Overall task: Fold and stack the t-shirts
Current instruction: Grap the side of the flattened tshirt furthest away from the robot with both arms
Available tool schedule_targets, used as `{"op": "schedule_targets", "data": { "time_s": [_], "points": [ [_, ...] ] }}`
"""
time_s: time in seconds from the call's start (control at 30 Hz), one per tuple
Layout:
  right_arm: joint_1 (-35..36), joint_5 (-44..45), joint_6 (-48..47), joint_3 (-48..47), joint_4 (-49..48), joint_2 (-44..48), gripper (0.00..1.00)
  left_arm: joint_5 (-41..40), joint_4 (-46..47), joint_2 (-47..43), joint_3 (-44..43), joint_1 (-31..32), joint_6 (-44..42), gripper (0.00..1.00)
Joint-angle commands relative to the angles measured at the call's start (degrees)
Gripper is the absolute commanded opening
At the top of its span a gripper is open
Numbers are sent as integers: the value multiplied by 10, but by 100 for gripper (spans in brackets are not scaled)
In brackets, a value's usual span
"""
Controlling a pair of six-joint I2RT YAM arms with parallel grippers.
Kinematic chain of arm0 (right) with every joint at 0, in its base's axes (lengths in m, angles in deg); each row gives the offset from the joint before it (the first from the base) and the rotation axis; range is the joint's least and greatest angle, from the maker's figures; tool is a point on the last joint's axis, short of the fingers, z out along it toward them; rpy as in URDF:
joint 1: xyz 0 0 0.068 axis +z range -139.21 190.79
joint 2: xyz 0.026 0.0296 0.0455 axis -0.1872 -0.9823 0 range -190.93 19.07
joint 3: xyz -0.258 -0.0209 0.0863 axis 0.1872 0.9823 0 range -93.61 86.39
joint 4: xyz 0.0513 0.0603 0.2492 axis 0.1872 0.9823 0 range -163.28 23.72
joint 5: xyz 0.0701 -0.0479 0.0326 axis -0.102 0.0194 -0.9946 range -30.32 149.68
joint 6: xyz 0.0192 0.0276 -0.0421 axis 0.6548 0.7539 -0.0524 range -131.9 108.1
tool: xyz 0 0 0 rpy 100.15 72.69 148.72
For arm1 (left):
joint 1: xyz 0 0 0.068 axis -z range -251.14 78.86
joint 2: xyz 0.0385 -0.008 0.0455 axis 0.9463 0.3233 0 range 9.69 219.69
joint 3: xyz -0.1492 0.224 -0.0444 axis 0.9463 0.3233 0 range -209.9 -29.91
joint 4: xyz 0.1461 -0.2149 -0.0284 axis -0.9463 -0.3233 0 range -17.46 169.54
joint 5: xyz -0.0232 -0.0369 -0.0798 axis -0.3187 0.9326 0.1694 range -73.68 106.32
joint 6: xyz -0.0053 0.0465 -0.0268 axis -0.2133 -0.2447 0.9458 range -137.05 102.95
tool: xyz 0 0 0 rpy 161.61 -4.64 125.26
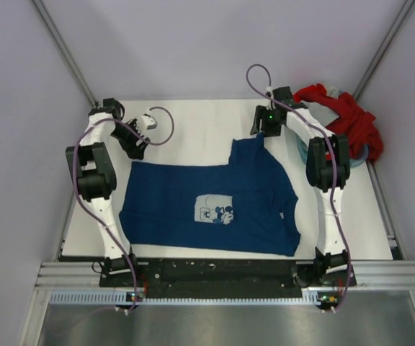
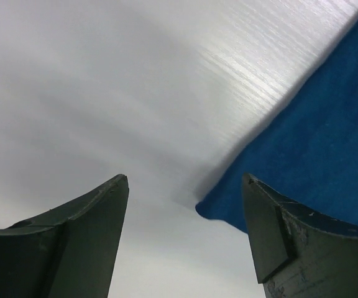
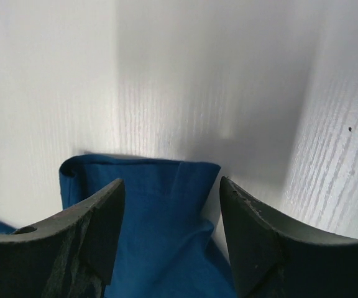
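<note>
Navy t-shirt (image 1: 215,205) w/ cartoon-mouse print lies flat, print up, at ctr of white table (image 1: 193,119). Left gripper (image 1: 137,149) hangs at the shirt's far-left corner, jaws apart, nothing btwn them. Right gripper (image 1: 262,135) sits over the far sleeve end, jaws spread, cloth beneath but ungripped. Red t-shirt (image 1: 346,115) is heaped on light blue basket (image 1: 300,149), far right.

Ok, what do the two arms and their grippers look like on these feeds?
Both the left arm and right arm have white links with black joints, and a thin purple cable loops along each. A green light glows at the right wrist. The left gripper and right gripper have dark, curved, tapering fingers.
</note>
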Motion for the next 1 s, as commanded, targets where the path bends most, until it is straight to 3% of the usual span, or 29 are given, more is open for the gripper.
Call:
{"op": "schedule_targets", "data": {
  "time_s": [0.0, 0.17, 0.33, 0.4, 0.47, 0.57, 0.73, 0.97],
  "points": [
    [-2, -16, 4, -43, -13, -37, 61, 18, -82, 53, -59, 1, -55, 77],
    [-2, -46, 16, -54, -23, -56, 51, 3, -106, 73, -62, 3, -80, 75],
    [-3, -67, 17, -50, -26, -50, 14, -24, -146, 81, -46, 6, -117, 70],
    [-3, -85, 14, -50, -25, -41, 2, -32, -143, 82, -45, 8, -108, 53],
    [-3, -107, 13, -40, -25, -24, 0, -30, -156, 76, -44, 10, -114, 35],
    [-1, -138, 1, 0, -26, 24, 0, -24, -158, 55, -35, 11, -110, 0],
    [5, -166, -18, 133, -33, 165, 0, -37, -79, -29, 32, 10, -44, 0],
    [20, -207, -5, 385, -53, 376, 0, -53, -3, -186, 199, 10, -53, 0]
  ]
}}
